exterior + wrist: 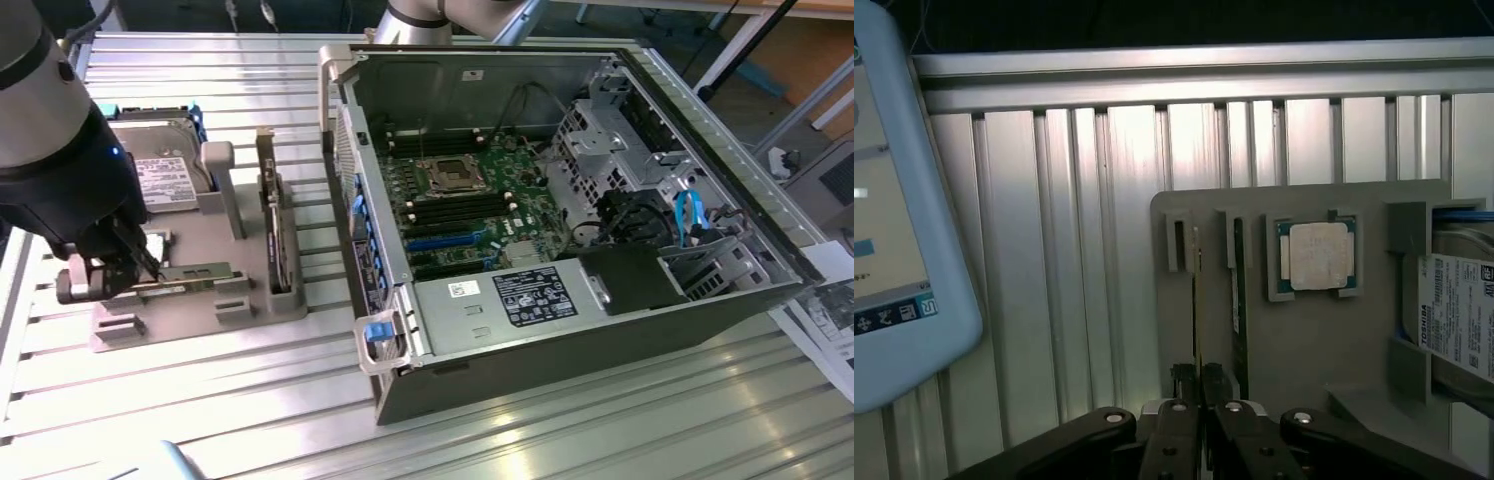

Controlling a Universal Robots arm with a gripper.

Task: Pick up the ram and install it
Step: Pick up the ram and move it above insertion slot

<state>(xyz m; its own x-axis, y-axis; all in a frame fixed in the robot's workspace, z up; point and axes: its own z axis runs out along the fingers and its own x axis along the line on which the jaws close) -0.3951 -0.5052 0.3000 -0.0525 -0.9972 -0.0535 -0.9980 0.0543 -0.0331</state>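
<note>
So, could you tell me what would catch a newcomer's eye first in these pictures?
The open computer case on the exterior view's right, its green motherboard bare, draws the eye first. On that view's left, the dark arm stands over a grey holder, where the pincer is shut on the thin ram. A square silver processor chip lies in the same holder.

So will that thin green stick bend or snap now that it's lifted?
The ram looks like a rigid board, so probably stiff and light. It is held up above the grey holder, so a sideways push could strain or tip it. The end effector pinches its flat faces, likely a steady hold.
</note>
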